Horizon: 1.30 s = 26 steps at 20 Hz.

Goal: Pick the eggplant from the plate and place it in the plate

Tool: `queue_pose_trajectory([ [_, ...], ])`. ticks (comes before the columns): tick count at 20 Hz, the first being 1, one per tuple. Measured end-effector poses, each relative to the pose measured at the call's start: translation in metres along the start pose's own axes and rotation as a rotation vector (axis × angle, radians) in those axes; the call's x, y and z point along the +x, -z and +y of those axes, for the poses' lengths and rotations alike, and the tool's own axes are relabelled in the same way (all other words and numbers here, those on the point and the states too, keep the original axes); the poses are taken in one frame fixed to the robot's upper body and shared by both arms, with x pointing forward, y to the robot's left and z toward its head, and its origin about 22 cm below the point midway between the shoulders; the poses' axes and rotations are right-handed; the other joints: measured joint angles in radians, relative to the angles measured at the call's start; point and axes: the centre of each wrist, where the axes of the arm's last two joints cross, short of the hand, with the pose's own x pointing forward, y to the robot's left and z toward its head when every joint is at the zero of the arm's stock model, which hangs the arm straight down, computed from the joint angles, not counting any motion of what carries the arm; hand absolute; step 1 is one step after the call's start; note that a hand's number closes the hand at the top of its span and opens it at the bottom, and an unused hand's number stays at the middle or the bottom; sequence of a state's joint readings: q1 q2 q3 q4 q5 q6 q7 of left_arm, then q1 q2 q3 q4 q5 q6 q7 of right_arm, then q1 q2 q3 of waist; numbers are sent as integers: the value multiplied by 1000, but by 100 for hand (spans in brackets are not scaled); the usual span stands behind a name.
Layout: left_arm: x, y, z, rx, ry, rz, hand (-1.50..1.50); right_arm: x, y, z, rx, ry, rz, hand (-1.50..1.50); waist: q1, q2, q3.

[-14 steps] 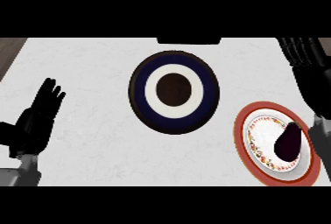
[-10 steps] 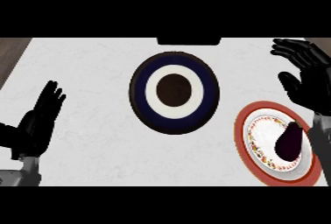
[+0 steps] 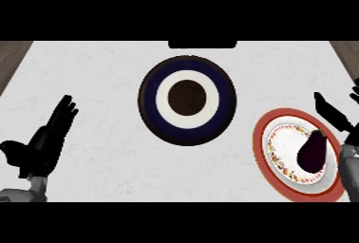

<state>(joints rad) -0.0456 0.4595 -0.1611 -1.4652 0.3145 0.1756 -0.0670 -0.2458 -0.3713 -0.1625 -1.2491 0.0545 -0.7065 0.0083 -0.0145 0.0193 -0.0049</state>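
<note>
Lying on the red-rimmed round plate with a white centre and a speckled inner ring, at the right side of the pale marbled tabletop: the dark purple eggplant, stretched from the plate's middle toward its upper right rim. Well to the left of that plate, near the middle of the tabletop: a second round plate, dark navy with a white ring and a dark brown centre, carrying nothing. Hovering at the right edge of the view, just above and beside the red-rimmed plate: the right hand, black fingers straight and spread, apart from the eggplant and holding nothing. Resting at the lower left: the left hand, fingers straight and close together, pointing up and slightly right, thumb out to the left, grey forearm below it at the corner. Sitting at the far edge, top centre: a dark flat shape, too cut off to identify.
</note>
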Motion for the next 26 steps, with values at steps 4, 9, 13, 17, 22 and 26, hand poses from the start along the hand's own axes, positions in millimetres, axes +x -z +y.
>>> queue_pose_trajectory([
  [4,-15,-3,-9,-23,12,12,0,-21,-44,35,-143,-95,-5,-150,11,-10,1],
  [9,-24,-3,-8,-24,15,13,0,-33,-74,45,-226,-211,4,-150,7,-19,0],
  [13,-30,-3,-4,-23,23,17,0,-44,-80,41,-230,-319,82,-150,1,-21,-2],
  [17,-30,-4,3,-22,30,20,0,-50,-81,34,-172,-437,216,-150,2,-25,-4],
  [22,-31,-6,0,-25,31,19,0,-33,-76,36,-58,-579,376,-150,2,-27,-4],
  [26,-34,-4,0,-26,26,19,0,1,-79,38,-10,-632,457,-150,-2,-27,-1],
])
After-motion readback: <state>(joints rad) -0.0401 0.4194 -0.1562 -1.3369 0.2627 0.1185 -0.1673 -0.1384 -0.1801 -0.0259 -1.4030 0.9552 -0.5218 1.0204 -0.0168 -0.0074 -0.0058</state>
